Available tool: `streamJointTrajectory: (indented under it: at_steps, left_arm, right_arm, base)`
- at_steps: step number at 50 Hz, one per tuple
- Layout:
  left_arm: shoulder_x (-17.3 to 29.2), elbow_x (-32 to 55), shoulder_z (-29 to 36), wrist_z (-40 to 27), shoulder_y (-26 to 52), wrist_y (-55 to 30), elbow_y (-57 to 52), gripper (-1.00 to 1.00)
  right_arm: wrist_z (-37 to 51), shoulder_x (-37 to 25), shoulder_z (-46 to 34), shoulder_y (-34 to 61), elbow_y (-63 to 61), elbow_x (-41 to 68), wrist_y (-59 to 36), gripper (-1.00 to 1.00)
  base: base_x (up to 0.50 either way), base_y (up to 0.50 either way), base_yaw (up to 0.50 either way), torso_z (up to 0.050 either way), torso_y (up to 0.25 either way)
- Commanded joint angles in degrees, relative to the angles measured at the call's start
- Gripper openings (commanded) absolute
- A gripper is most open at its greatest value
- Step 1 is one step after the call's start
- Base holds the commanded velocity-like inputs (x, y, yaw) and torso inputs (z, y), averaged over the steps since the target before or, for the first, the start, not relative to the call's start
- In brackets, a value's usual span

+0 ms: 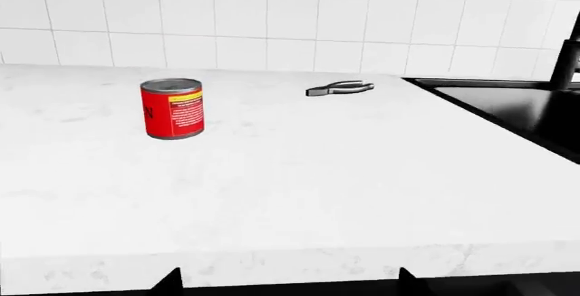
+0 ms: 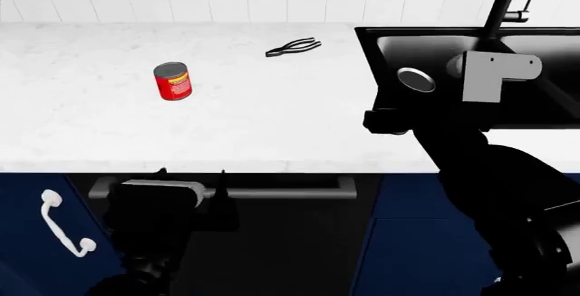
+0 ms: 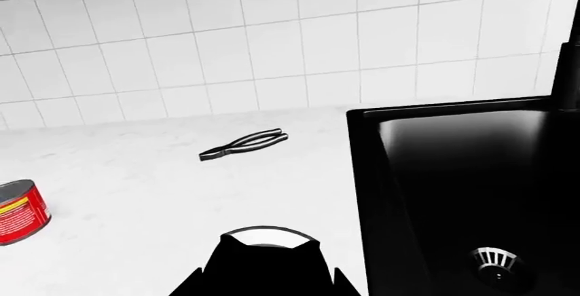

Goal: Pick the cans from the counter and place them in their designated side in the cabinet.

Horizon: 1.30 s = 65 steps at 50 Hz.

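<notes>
Left wrist view: red can [image 1: 172, 108] stands upright on the counter [image 1: 299, 180], axis vertical, well apart from the sink [image 1: 517, 109]; left gripper [image 1: 285, 284] spread.

Head view: same can [image 2: 172, 81], tongs [image 2: 293, 47] nearer the sink.

Right wrist view: right gripper [image 3: 269, 259] clamps the black can [image 3: 268, 236]. I'd keep it level.

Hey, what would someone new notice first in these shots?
The red can stands upright and alone on the white counter, the only color there. Behind it lies a black tongs-like tool, and the black sink is set into the counter on the right.
</notes>
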<state>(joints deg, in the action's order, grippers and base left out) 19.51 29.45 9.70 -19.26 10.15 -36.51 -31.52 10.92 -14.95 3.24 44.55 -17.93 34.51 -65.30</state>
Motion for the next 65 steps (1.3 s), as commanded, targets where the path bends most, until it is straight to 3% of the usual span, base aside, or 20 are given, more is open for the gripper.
streamJointTrajectory:
  at_steps: [1, 12, 20, 43, 65]
  left_arm:
    - [1.57, 5.92, -1.63, -0.49, 11.52, -10.37, -2.01, 1.0]
    - [2.1, 14.68, -3.03, 3.35, 34.53, -22.35, 5.63, 1.0]
    - [0.85, 18.3, -4.38, 3.36, 42.15, -28.07, 12.87, 1.0]
    - [1.02, 23.75, -7.65, 1.47, 44.62, -33.39, 13.48, 1.0]
    - [2.98, 17.0, -4.15, 3.94, 46.29, -25.77, 18.03, 1.0]
  right_arm:
    - [0.33, -0.8, 1.92, 0.88, -2.88, 1.38, -2.07, -1.0]
    - [0.73, -1.63, 3.07, 6.59, -2.79, 3.47, -5.58, -1.0]
    - [1.09, -2.21, 4.12, 9.7, -1.79, 4.21, -6.8, -1.0]
    - [3.06, -2.32, 5.32, 13.65, -1.1, 5.93, -10.14, -1.0]
    - [3.43, -2.35, 2.22, 15.99, 0.72, 4.98, -8.38, -1.0]
  base:
    - [0.0, 0.0, 0.0, 0.05, 0.059]
    - [0.0, 0.0, 0.0, 0.05, 0.059]
    - [0.0, 0.0, 0.0, 0.05, 0.059]
    - [-0.01, -0.41, 0.0, 0.006, 0.005]
    - [0.0, -0.45, 0.0, 0.0, 0.0]
